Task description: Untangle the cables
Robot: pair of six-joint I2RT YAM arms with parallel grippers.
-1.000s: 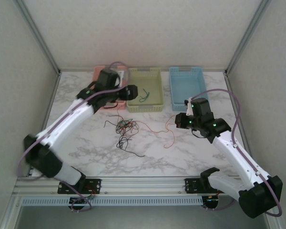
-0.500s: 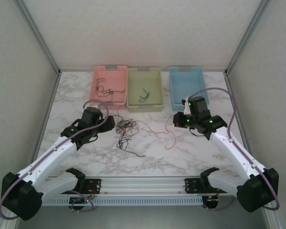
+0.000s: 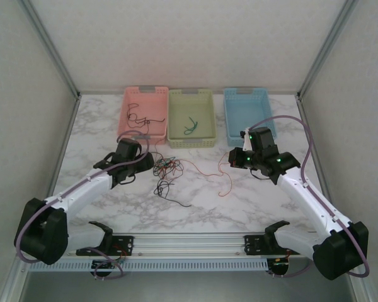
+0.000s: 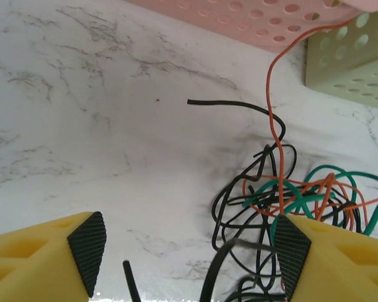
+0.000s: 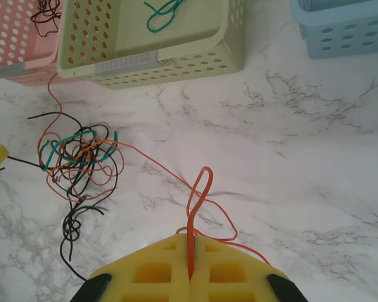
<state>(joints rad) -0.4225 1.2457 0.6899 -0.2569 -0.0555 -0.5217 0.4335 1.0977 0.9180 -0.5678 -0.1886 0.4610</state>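
top external: black, green and orange cables (image 3: 166, 168) knotted on marble table (image 3: 239, 204), just in front of pink basket (image 3: 123, 116) and green basket (image 3: 208, 121). left wrist: left claw (image 4: 189, 251) low over table, jaws apart, one pad beside the knot, black strands lying between. right wrist: right claw (image 5: 190, 277) clamped together on orange cable (image 5: 198, 185), strand trailing off toward the knot.

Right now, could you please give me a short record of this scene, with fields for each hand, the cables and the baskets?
left hand: open, at the left edge of the tangle, black strands between its fingers
right hand: shut on orange cable, which leads to the tangle
tangle: black, green and orange cables, in front of the baskets
pink basket: black cable inside
green basket: green cable inside
blue basket: far right
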